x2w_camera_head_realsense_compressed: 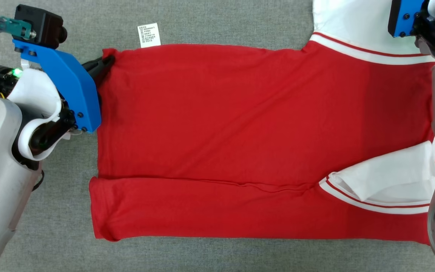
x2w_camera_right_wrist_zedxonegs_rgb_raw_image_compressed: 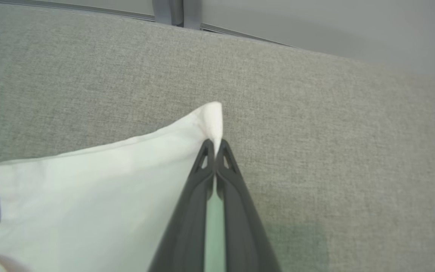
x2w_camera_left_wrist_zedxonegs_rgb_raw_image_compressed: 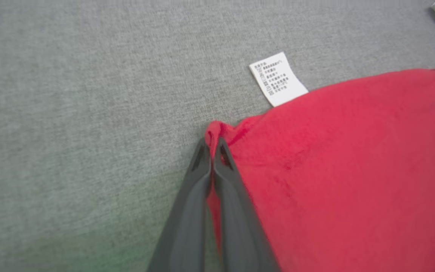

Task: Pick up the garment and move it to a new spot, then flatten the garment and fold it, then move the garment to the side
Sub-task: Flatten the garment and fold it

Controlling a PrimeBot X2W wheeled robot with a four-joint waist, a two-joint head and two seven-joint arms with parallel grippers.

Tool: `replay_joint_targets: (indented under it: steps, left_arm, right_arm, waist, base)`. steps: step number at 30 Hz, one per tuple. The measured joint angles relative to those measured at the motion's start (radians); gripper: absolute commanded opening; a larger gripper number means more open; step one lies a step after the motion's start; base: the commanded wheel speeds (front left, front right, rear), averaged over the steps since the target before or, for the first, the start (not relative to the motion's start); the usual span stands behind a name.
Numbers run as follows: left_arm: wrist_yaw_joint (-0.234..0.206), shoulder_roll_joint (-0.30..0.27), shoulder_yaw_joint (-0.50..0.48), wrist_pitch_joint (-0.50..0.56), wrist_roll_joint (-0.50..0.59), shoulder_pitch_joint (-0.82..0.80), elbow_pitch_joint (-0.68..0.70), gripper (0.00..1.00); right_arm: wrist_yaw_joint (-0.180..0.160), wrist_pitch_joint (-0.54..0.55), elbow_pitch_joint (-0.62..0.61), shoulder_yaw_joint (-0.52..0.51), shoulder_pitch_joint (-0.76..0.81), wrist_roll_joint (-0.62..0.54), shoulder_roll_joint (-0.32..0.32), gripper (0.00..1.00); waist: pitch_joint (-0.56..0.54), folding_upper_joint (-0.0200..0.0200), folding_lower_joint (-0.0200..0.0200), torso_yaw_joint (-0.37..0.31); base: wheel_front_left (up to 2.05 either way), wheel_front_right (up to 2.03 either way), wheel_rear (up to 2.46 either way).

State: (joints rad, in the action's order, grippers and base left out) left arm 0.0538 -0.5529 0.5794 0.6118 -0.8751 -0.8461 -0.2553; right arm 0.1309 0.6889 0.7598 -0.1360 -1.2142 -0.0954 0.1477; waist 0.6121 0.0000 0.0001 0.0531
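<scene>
Now | left hand (x2w_camera_left_wrist_zedxonegs_rgb_raw_image_compressed: 213, 142) clamped on garment (x2w_camera_head_realsense_compressed: 240, 113) hem corner | right hand (x2w_camera_right_wrist_zedxonegs_rgb_raw_image_compressed: 215, 143) clamped on its white sleeve (x2w_camera_right_wrist_zedxonegs_rgb_raw_image_compressed: 89, 189) tip

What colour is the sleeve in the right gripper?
The sleeve is white; right wrist view.

Grey woven-fabric worktop (x2w_camera_head_realsense_compressed: 202, 257), bearing a spread-out red shirt with white striped sleeves (x2w_camera_head_realsense_compressed: 240, 124), white printed care label (x2w_camera_head_realsense_compressed: 149, 35) at its edge.

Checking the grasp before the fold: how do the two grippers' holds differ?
The left gripper pinches a red corner of the garment; the right gripper pinches its white sleeve tip. The left gripper holds near the label, the right gripper at the opposite end. Both are shut on cloth.
</scene>
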Motion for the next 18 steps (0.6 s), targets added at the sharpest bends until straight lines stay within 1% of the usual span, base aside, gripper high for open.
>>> replay_joint_targets:
  steps: [4, 9, 12, 14, 18]
  left_arm:
    - [0.011, 0.007, -0.010, -0.037, -0.005, 0.011, -0.016, 0.00]
    - [0.024, 0.010, -0.019, -0.098, -0.008, 0.035, -0.024, 0.00]
    - [0.039, 0.027, -0.027, -0.144, -0.040, 0.077, -0.022, 0.00]
    - [0.046, 0.021, -0.024, -0.166, -0.042, 0.110, -0.024, 0.00]
    - [0.056, 0.016, -0.014, -0.224, -0.040, 0.171, -0.018, 0.00]
  right_arm:
    - [0.000, -0.038, 0.007, 0.036, 0.018, 0.025, 0.000, 0.00]
    - [0.000, -0.102, 0.008, 0.109, 0.052, 0.105, 0.000, 0.00]
    - [0.000, -0.156, -0.010, 0.160, 0.106, 0.162, 0.003, 0.00]
    - [0.000, -0.179, -0.026, 0.194, 0.153, 0.207, 0.007, 0.00]
    - [0.000, -0.208, -0.070, 0.246, 0.242, 0.277, 0.041, 0.00]
  waist:
    - [-0.024, 0.0001, 0.0001, -0.007]
    - [-0.068, 0.0001, 0.0001, -0.008]
    - [-0.110, 0.0001, 0.0000, -0.004]
    - [-0.136, 0.0000, -0.0003, -0.006]
    - [-0.191, 0.0001, -0.0003, -0.014]
  base:
    - [0.00, 0.00, 0.00]
    - [0.00, 0.00, 0.00]
    - [0.00, 0.00, 0.00]
    - [0.00, 0.00, 0.00]
    - [0.00, 0.00, 0.00]
